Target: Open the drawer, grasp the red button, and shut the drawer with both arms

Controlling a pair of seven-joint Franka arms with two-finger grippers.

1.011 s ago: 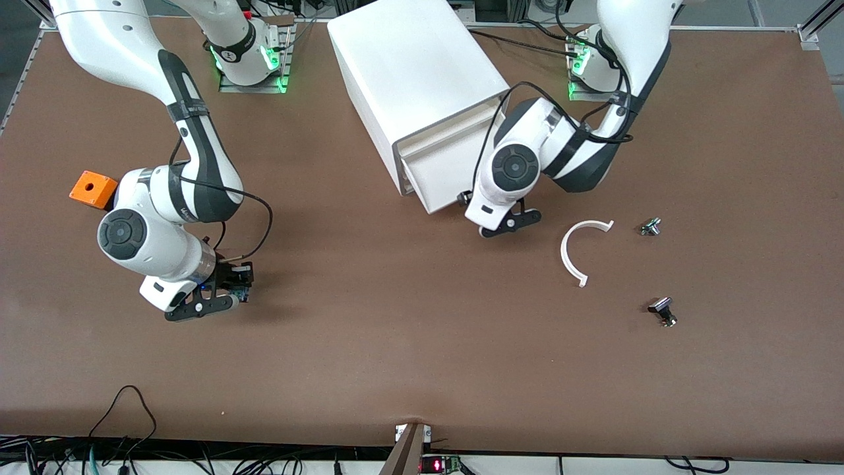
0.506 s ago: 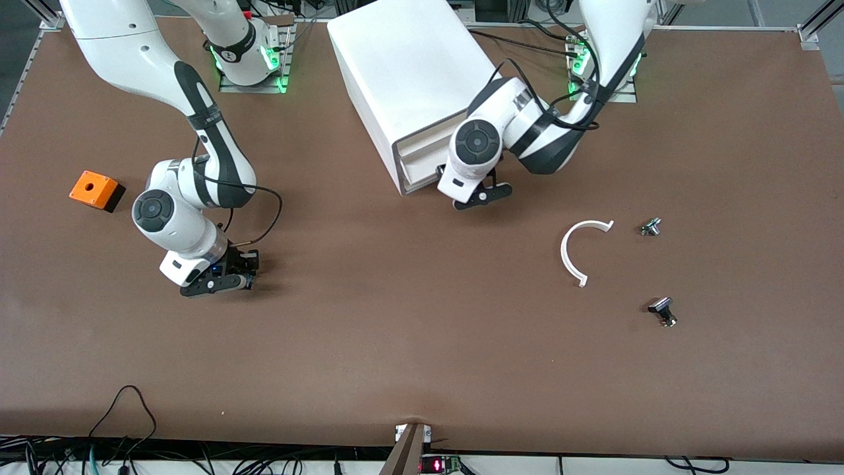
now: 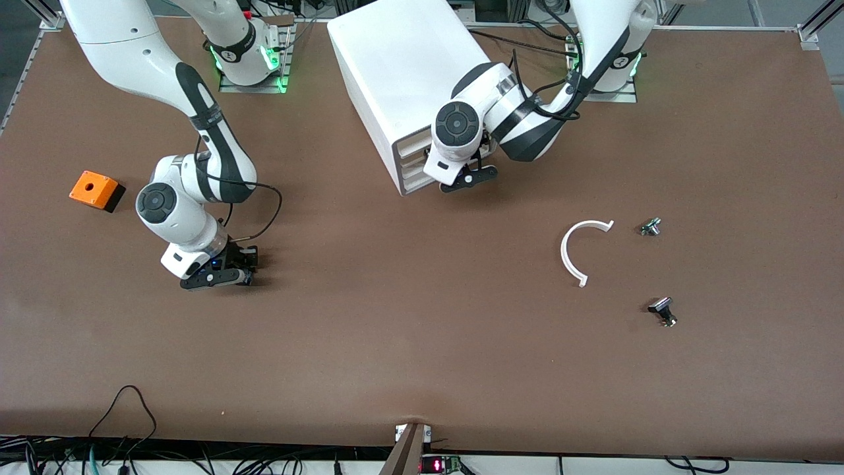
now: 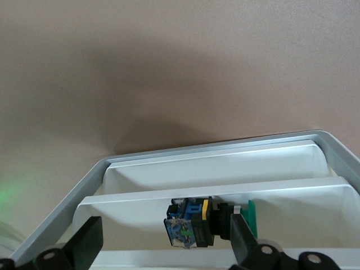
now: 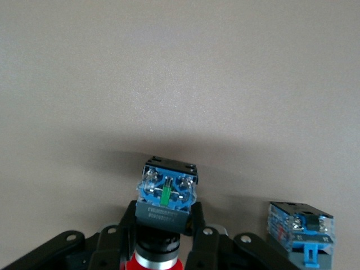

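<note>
Over the last second the drawer [image 3: 414,160] has been pushed almost flush into the cabinet [image 3: 409,72] by the left hand [image 3: 469,178], its fingers spread and empty; closing is judged nearly complete. The button [image 5: 166,222] is clamped in the shut right hand [image 3: 221,277], low over the surface [image 3: 422,343], well apart from the drawer.

Cabinet [image 3: 409,79] between arm bases; curved strip [image 3: 575,251] nearer front camera, toward left arm's end.

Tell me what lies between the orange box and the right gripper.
Front view: only bare tabletop and the right arm's wrist lie between the orange box and the right gripper, shut on the button.
</note>
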